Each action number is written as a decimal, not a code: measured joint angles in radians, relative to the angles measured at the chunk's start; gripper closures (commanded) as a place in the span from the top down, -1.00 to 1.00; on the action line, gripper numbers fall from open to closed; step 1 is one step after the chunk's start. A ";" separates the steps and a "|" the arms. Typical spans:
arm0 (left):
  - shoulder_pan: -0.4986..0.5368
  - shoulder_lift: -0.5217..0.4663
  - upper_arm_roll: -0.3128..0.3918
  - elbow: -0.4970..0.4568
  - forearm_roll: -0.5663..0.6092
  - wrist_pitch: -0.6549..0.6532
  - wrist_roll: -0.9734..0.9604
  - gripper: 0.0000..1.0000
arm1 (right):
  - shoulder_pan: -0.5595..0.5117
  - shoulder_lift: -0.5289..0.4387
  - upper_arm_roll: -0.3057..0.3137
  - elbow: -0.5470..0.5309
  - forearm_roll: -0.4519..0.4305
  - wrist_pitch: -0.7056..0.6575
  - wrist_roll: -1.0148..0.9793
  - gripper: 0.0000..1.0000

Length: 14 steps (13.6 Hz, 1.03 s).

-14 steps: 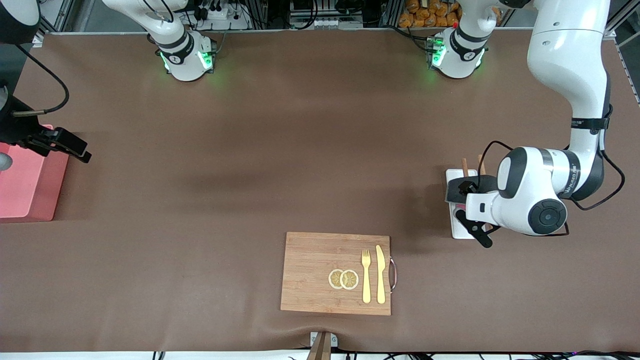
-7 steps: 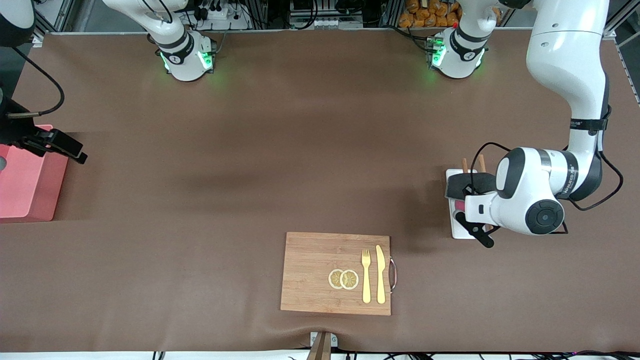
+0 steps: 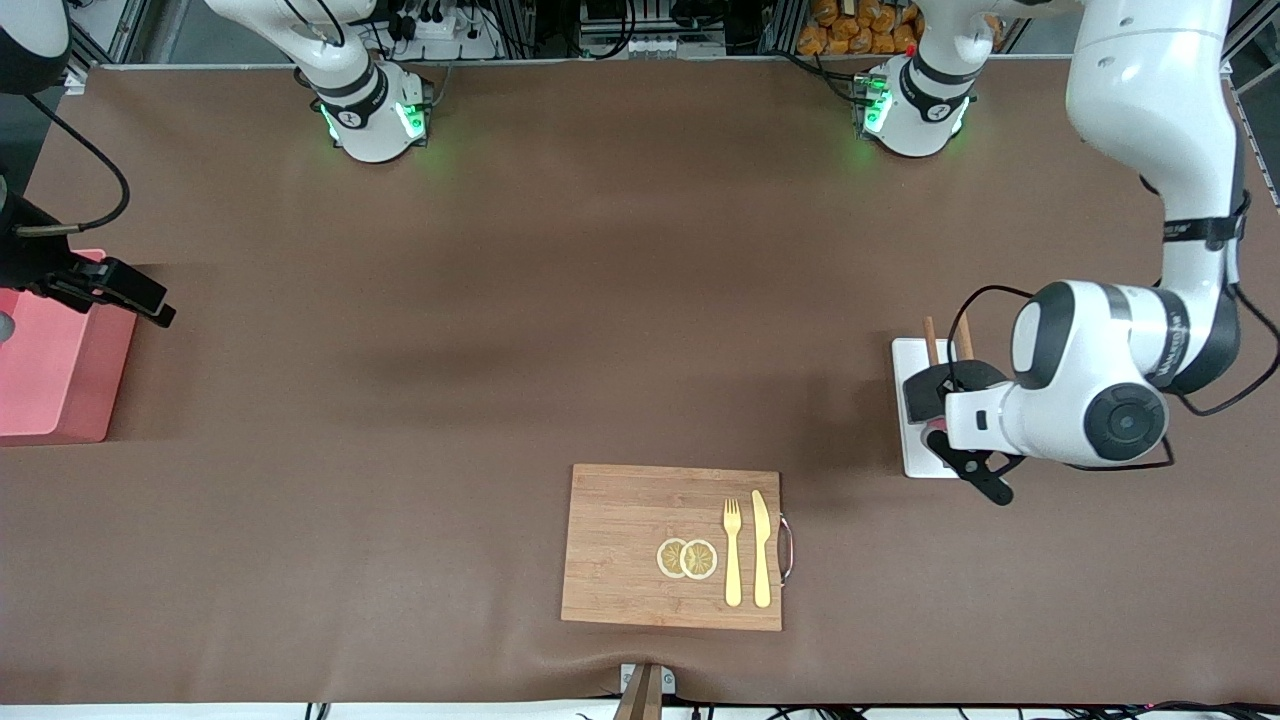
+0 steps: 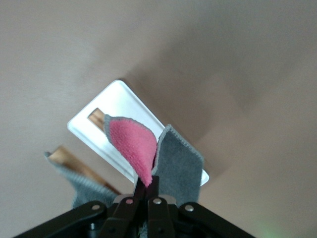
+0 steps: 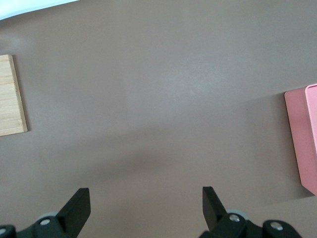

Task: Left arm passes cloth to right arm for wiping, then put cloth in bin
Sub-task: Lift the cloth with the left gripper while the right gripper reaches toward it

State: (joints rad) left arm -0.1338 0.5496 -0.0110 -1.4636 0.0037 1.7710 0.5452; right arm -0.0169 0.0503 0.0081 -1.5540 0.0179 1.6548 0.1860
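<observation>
Your left gripper (image 4: pixel 143 196) hangs over the white flat tray (image 3: pixel 912 455) at the left arm's end of the tabletop (image 3: pixel 600 300), and its fingers (image 4: pixel 130 204) are pinched tight on the cloth (image 4: pixel 136 148). In the left wrist view you can see the cloth folded up between the fingertips, its red-magenta face showing on one flap and its dark grey face on the flap beside it; more grey cloth trails down toward the tray. In the front view most of the cloth is hidden by the left arm (image 3: pixel 1100 400), with only a dark fold and a sliver of red showing at the wrist block. Two brown wooden sticks (image 3: pixel 946 338) poke out at the tray's edge nearest the robot bases; what they are you cannot tell.

Your right gripper (image 5: pixel 143 206) waits at the right arm's end of the tabletop, just beside the bin (image 3: pixel 50 370), with its fingers (image 5: pixel 77 206) spread wide and nothing between them. The right wrist view looks down on bare brown tabletop, with a corner of the bin at one edge and a corner of the wooden board (image 3: pixel 640 545) at the other.

The bin sits on the tabletop, well apart from the cloth. The wooden board lies nearer the front camera than the tray and holds two lemon slices (image 3: pixel 687 558), a yellow fork (image 3: pixel 732 555) and a yellow knife (image 3: pixel 761 550) side by side.
</observation>
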 measured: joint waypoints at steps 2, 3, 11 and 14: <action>-0.004 -0.048 -0.009 0.004 -0.004 -0.007 -0.085 -1.00 | 0.000 0.000 0.000 0.000 0.001 0.000 0.000 1.00; -0.007 -0.071 -0.018 0.005 -0.016 -0.011 -0.127 -1.00 | 0.000 0.000 0.001 0.000 0.001 0.000 0.000 1.00; -0.017 -0.101 -0.234 0.031 -0.139 -0.004 -0.490 -1.00 | 0.013 0.000 0.013 0.000 0.089 -0.083 0.219 1.00; -0.043 -0.093 -0.342 0.043 -0.195 0.080 -0.678 -1.00 | 0.028 0.020 0.019 0.000 0.185 -0.160 0.407 1.00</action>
State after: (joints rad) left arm -0.1766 0.4568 -0.3532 -1.4209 -0.1914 1.8509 -0.1329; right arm 0.0113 0.0700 0.0268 -1.5543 0.2031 1.4952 0.5933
